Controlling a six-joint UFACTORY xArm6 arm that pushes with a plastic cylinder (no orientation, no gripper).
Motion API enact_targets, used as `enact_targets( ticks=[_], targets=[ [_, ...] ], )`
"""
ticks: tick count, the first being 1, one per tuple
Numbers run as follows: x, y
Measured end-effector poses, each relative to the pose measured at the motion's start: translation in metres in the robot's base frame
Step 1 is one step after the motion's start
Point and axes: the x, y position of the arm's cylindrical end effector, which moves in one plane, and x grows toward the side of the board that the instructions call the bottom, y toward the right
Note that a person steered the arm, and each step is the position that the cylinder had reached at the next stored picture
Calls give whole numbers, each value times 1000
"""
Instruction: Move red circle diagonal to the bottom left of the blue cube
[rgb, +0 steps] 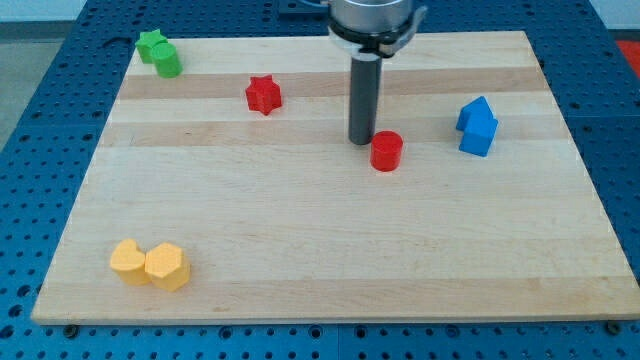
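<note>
My tip (362, 141) sits on the worktop (300, 260) just beside the red circle (386, 151), at about ten o'clock from it — so close that I cannot tell if they touch. My tool is only a plain rod, so it has nothing to spread or pinch; it can only push.

The red circle is near the middle of the worktop, a bit toward the view's top. The blue blocks (477, 126) are off at its three o'clock, a little higher — they look like two pieces stuck together, and I cannot tell which one is the cube. So the circle is already on the bottom-left side of the blue, but with a wide gap. I think the job is partly done: the circle needs a short push toward three o'clock to get closer.

There is lots of bare wood around the circle. The red star (263, 95), the green blocks (160, 54) and the two yellow blocks (150, 264) are well apart from it. The blue blocks are right of the view's middle, and I must push softly.
</note>
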Motion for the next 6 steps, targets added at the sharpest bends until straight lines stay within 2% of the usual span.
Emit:
enact_targets(
  ticks=[2, 3, 5, 6],
  targets=[
    [8, -28],
    [14, -14],
    [23, 69],
    [28, 76]
  ],
)
